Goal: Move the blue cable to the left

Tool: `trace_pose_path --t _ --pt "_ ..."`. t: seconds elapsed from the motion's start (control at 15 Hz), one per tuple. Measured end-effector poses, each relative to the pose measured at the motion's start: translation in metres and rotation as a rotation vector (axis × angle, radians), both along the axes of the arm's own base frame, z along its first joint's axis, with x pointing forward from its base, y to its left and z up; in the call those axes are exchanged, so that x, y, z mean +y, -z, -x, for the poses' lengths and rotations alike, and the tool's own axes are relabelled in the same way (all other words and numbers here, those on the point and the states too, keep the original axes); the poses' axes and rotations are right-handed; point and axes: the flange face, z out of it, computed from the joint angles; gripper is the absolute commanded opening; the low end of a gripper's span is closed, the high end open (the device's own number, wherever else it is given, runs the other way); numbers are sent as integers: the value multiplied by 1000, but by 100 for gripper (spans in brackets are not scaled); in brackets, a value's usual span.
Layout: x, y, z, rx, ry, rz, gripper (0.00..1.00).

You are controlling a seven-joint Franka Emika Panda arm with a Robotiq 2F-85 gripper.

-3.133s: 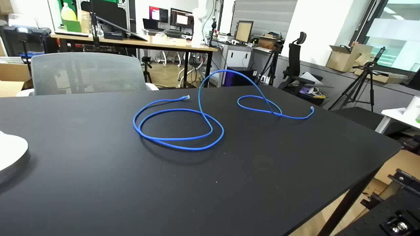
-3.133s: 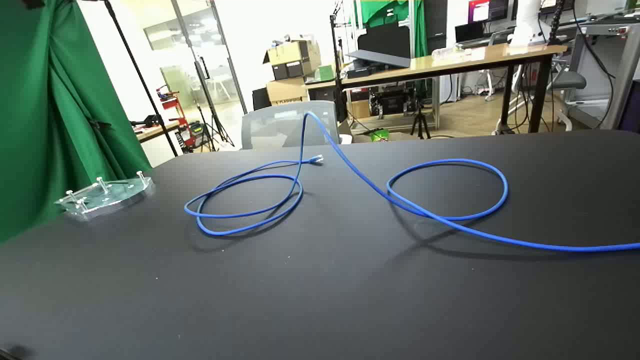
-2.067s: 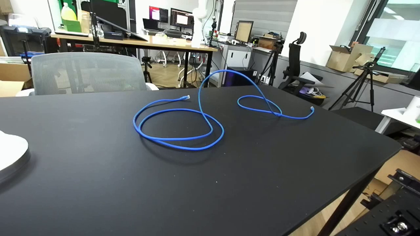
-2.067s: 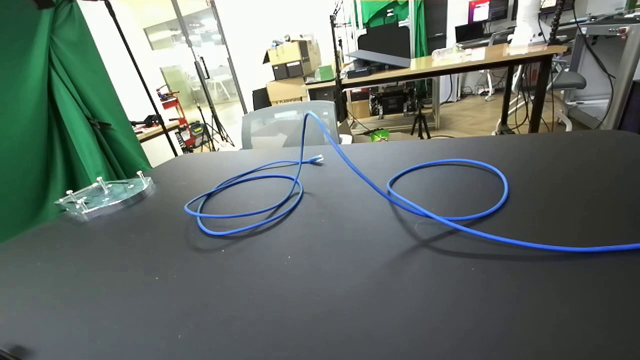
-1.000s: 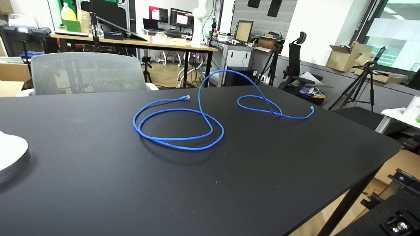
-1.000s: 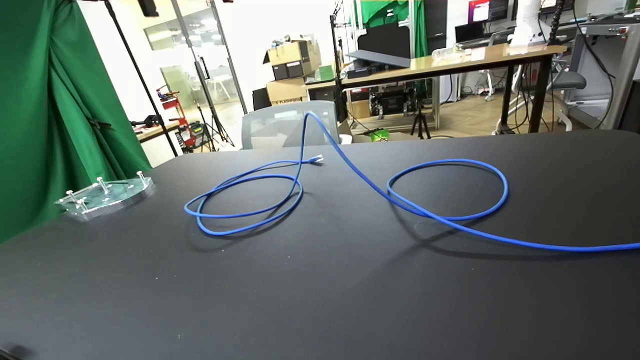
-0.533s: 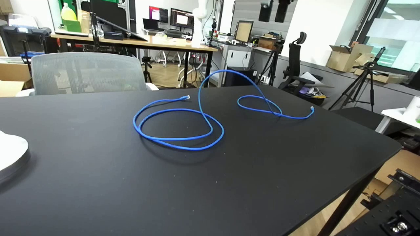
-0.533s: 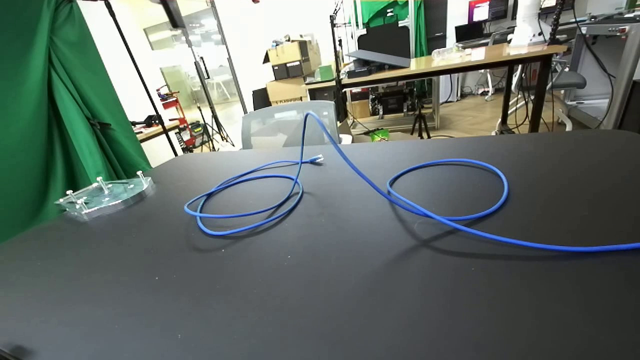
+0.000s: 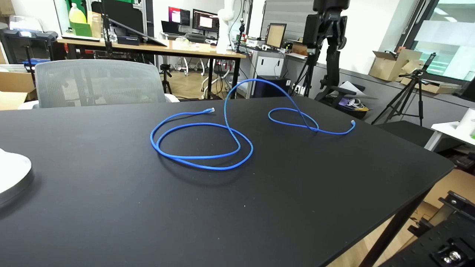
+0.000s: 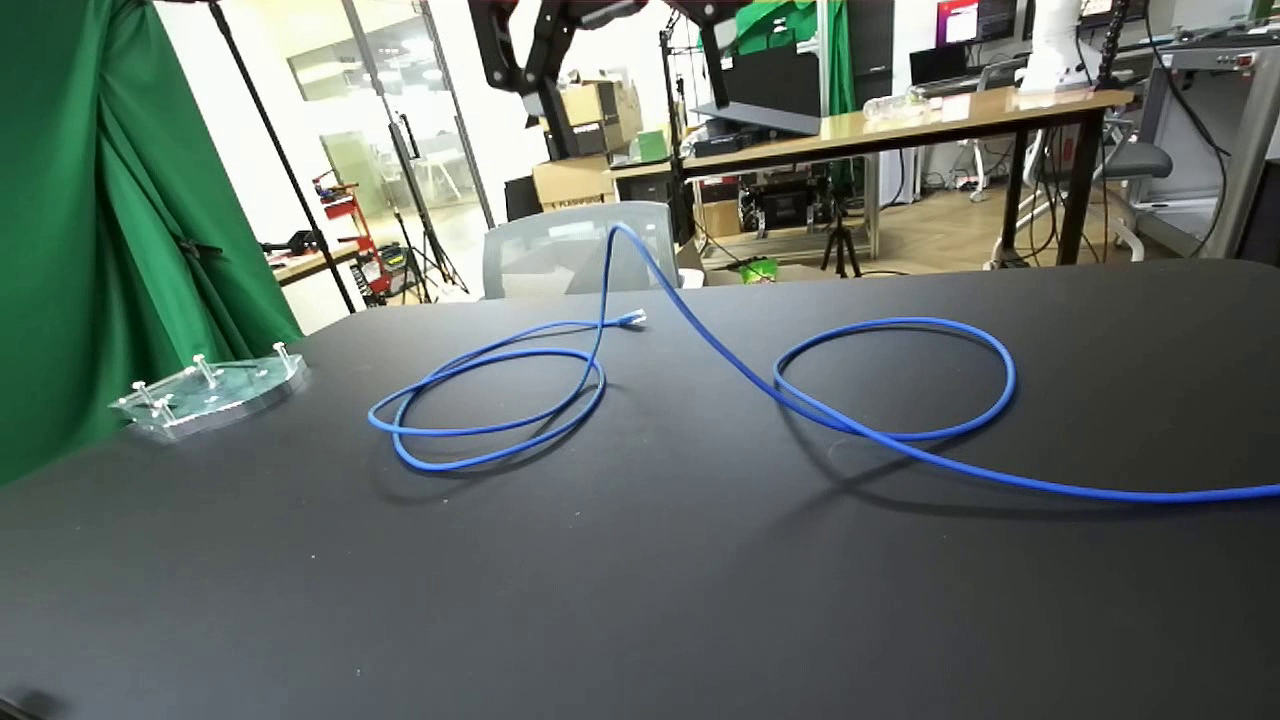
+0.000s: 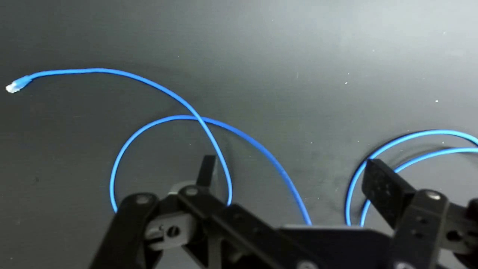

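Observation:
The blue cable lies on the black table in two loose loops joined by an arch standing up off the surface. It also shows in an exterior view, where one end runs out at the right edge. A pale connector tip is at the far left of the wrist view. My gripper is open and empty above the cable. In the wrist view the arched part runs between the fingers. The right finger overlaps the right-hand loop. In both exterior views the gripper hangs above the table, apart from the cable.
A clear plate with upright bolts lies on the table's far left. A white rounded object sits at the left table edge. A mesh chair stands behind the black table. A black mount is beyond the table's right edge.
My gripper has come down into both exterior views from the top, where only its lowest parts showed a moment ago. The blue cable has not moved.

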Motion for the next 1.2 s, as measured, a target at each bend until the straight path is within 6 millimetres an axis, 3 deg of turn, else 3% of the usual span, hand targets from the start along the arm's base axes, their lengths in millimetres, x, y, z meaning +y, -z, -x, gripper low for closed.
trace_pose_path --t 0.2,0.67,0.73,0.8,0.93,1.2 --pt "8 19 -29 17 -7 5 100" --pt "52 31 -92 39 -71 12 100" --pt "57 35 -97 49 -78 11 96" --pt "60 40 -102 60 -84 10 74" --pt "66 52 -108 82 -93 10 70" --pt "69 69 -114 117 -99 9 41"
